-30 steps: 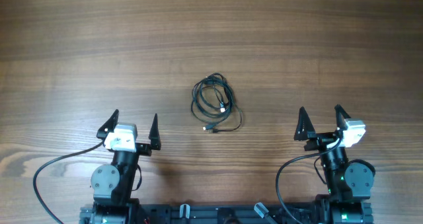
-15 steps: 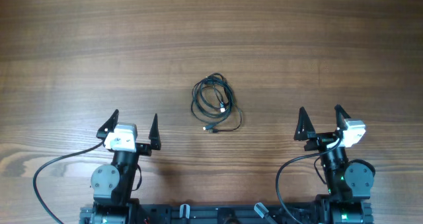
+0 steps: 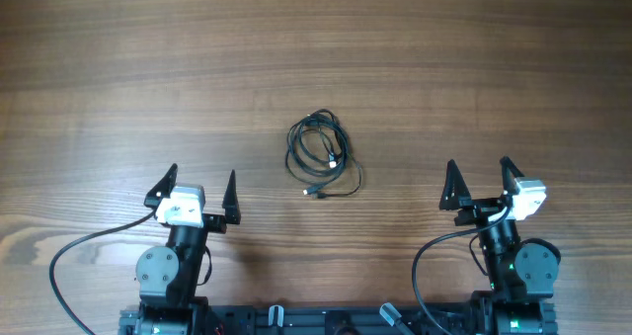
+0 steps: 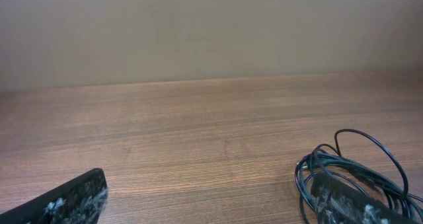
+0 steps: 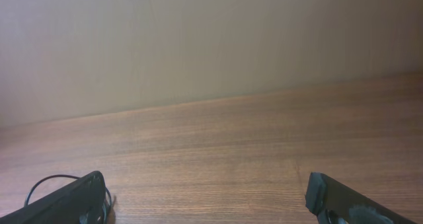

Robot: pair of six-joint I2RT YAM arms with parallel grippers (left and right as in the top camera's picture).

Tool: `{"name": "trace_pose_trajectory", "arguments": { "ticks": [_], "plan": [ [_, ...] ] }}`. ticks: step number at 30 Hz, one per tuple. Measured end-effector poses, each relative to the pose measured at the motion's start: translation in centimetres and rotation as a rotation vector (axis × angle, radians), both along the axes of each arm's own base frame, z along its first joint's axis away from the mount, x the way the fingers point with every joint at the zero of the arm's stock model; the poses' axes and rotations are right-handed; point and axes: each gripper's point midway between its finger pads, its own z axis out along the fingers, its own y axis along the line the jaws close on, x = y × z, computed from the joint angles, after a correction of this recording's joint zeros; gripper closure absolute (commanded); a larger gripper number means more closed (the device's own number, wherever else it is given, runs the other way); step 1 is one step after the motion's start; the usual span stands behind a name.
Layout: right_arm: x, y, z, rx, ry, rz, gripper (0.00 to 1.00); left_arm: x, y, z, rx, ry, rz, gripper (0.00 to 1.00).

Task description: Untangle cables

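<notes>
The cables [image 3: 318, 154] lie as one tangled bundle of thin black loops with small silvery plug tips at the middle of the wooden table [image 3: 316, 58]. My left gripper [image 3: 201, 180] is open and empty, near the front edge, left of the bundle and apart from it. My right gripper [image 3: 478, 171] is open and empty, right of the bundle. In the left wrist view the cables [image 4: 357, 164] show at the lower right, partly behind my right finger. In the right wrist view only a small loop of cable [image 5: 46, 183] shows beside the left finger.
The thicker black wires of the arms [image 3: 69, 261] curve along the table's front edge by the arm bases. A plain beige wall [image 4: 211, 32] stands behind the table's far edge.
</notes>
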Motion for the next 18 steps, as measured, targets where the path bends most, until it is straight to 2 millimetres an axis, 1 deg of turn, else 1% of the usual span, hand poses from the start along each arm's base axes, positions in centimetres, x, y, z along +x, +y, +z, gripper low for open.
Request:
{"name": "trace_pose_trajectory", "arguments": {
  "ticks": [6,18],
  "plan": [
    [-0.01,0.07,0.0,0.01,0.001,0.004,0.0,0.0,0.0,0.0,0.0,0.0,0.0,0.0],
    [-0.04,0.33,0.0,0.158,0.02,0.019,0.0,0.0,0.0,0.0,0.0,0.0,0.0,0.0]
  ]
}}
